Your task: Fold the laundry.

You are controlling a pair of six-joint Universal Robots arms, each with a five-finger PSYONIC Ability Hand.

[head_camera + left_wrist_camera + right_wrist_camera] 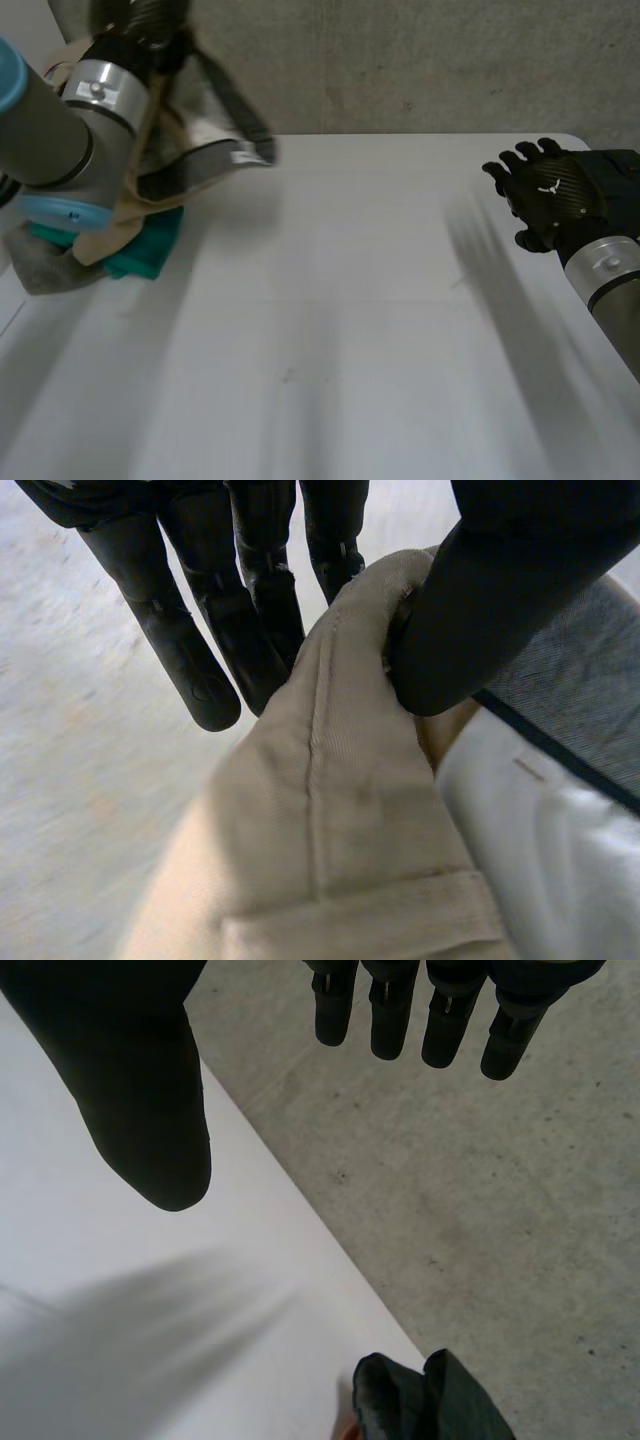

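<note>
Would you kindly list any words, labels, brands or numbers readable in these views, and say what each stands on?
No text can be read in any view.
Right hand: a small white mark on its back, no letters.
Grey and white garment: a pale strip at its hanging edge, too blurred to read.
Beige garment, pinched in the left hand: seams, no label.

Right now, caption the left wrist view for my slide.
Left robot hand pinching a beige cloth above the white table.

Ten o'clock, the left arm (42, 135): fat grey tube, light-blue caps, silver wrist ring. Over at three, the right hand (552, 192): glossy black weave, small white mark, silver collar.
</note>
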